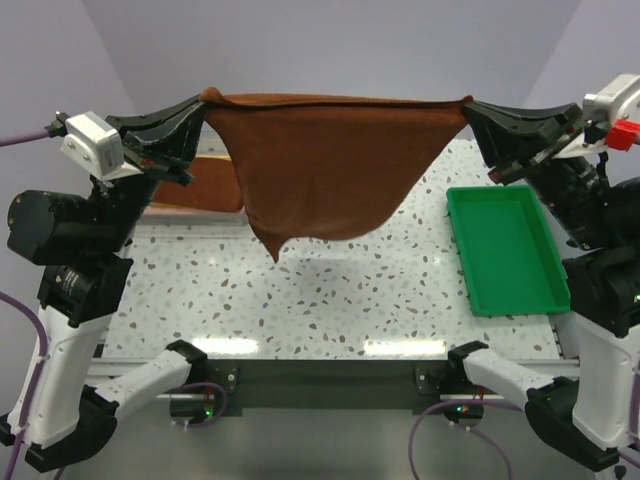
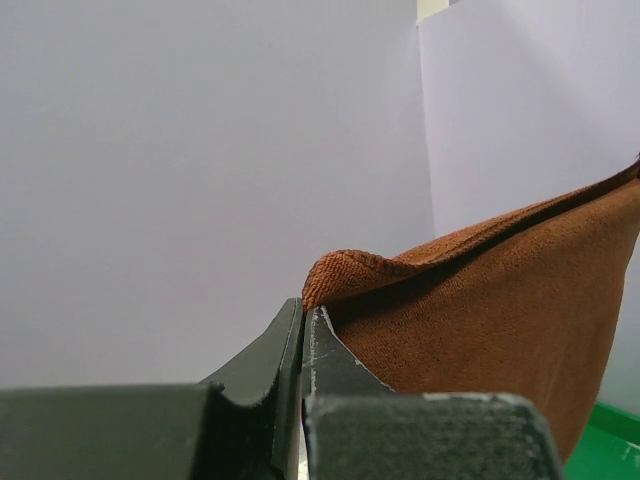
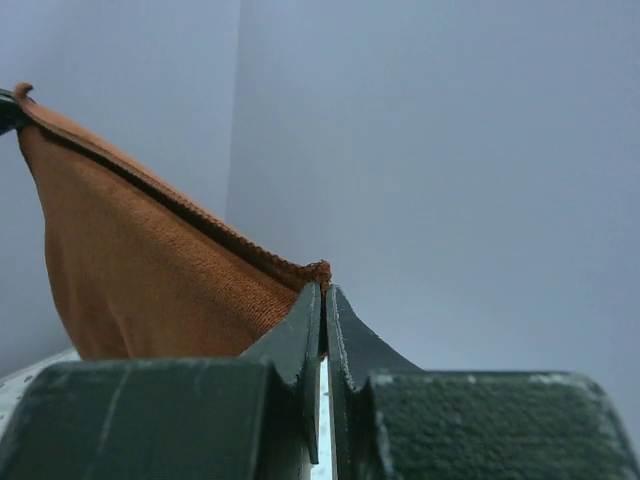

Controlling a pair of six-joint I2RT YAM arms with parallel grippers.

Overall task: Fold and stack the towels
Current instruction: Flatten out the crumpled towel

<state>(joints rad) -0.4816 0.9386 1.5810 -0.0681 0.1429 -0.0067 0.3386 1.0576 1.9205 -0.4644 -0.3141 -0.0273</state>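
left claw [image 1: 207,100] clenched on one top corner of the rust-brown towel [image 1: 325,165] | right claw [image 1: 466,104] clenched on the other corner | towel hangs stretched in air above the table [image 1: 330,290] | risk: only thin corner grips, so more pulling apart may slip a corner out

Towel [image 1: 330,170] hangs above table [image 1: 330,300], tray [image 1: 505,250] on its right.

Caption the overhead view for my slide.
Left tool and right tool stretch a rust-brown towel above the table, near a green tray.
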